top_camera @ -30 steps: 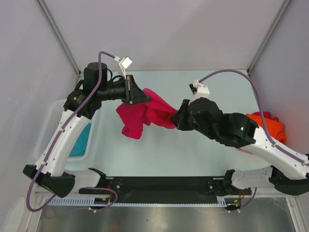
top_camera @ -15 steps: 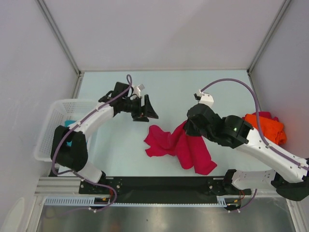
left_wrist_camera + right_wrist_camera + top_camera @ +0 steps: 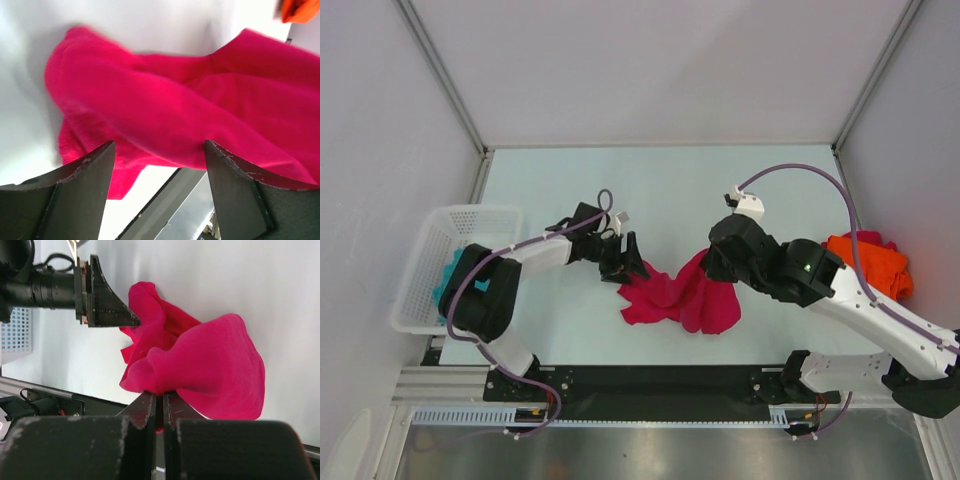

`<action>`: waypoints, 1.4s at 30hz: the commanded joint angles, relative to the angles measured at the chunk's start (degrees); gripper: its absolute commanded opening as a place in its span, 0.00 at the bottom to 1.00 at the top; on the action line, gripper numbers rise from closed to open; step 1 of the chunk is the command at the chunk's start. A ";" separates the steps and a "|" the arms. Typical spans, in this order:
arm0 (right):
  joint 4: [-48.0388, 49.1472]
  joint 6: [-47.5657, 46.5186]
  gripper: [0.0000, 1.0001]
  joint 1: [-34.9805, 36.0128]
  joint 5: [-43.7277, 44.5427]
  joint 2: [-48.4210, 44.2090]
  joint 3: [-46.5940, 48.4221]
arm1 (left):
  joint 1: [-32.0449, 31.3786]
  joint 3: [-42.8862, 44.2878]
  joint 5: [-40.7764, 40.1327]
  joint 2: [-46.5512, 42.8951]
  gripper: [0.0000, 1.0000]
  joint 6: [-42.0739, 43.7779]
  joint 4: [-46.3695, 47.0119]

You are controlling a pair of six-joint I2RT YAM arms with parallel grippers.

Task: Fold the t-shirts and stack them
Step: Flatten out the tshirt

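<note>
Crimson-pink t-shirt (image 3: 675, 297) now lies crumpled on the table (image 3: 670, 190) between your arms, since your left gripper (image 3: 630, 266) has let go and hangs wide apart at its left edge while the right gripper (image 3: 707, 264) stays clamped on it, so re-grip before folding.

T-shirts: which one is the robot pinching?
The crimson-pink t-shirt mid-table, pinched in the right fingers. The orange t-shirt lies loose at the right edge; the teal t-shirt sits in the white basket.

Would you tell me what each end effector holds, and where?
Right end effector pinches the crimson-pink t-shirt by a bunched edge; left end effector is open, holding nothing.
</note>
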 commanded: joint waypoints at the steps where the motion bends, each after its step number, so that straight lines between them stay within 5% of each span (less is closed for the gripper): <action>1: 1.88 0.64 0.00 -1.00 0.25 -1.32 -0.43 | -0.69 -3.57 -1.40 -1.99 0.75 -1.11 3.81; 10: 3.02 -0.15 0.00 -2.14 -0.80 -0.88 -1.31 | -1.04 -4.62 -16.86 -11.57 0.75 -1.11 -3.40; 25: 4.34 -1.12 0.00 -4.34 -3.26 -1.06 -3.16 | -6.84 -14.38 -16.96 -10.17 0.73 -9.81 8.02; 42: 5.13 -1.30 0.00 -4.96 -3.97 -1.14 -4.04 | -8.25 -10.34 -17.66 -13.85 0.72 -9.90 4.16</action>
